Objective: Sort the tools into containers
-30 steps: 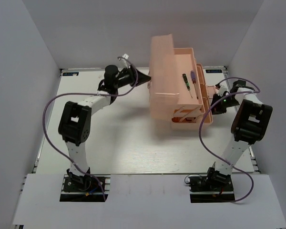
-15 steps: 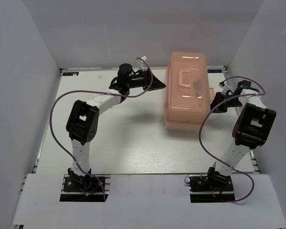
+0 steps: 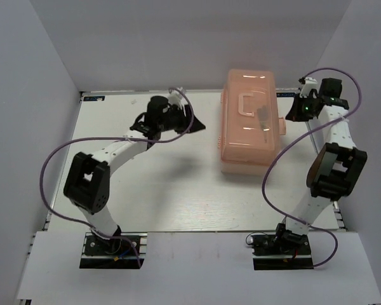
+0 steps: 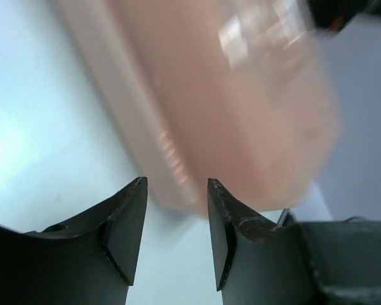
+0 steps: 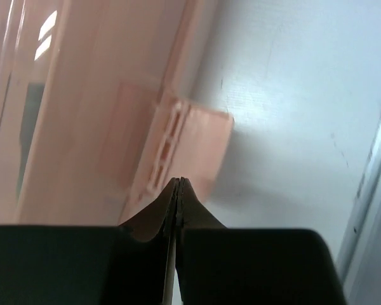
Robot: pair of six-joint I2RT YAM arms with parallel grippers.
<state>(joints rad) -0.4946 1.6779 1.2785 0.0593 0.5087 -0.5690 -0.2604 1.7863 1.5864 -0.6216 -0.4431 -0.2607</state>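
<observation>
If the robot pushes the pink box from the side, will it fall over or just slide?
It would probably slide: the box is wide and low and lies flat on the table. Its plastic looks thin and see-through, so it is likely light and a bit bendy. Lifted by the handle, it might swing.

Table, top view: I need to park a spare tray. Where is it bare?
Widest bare patch: the table in front of the toolbox, between the left arm and right arm. A smaller one: far-left corner, behind the left arm. Crowded: the strip right of the toolbox, taken by the right arm and its cable.
</observation>
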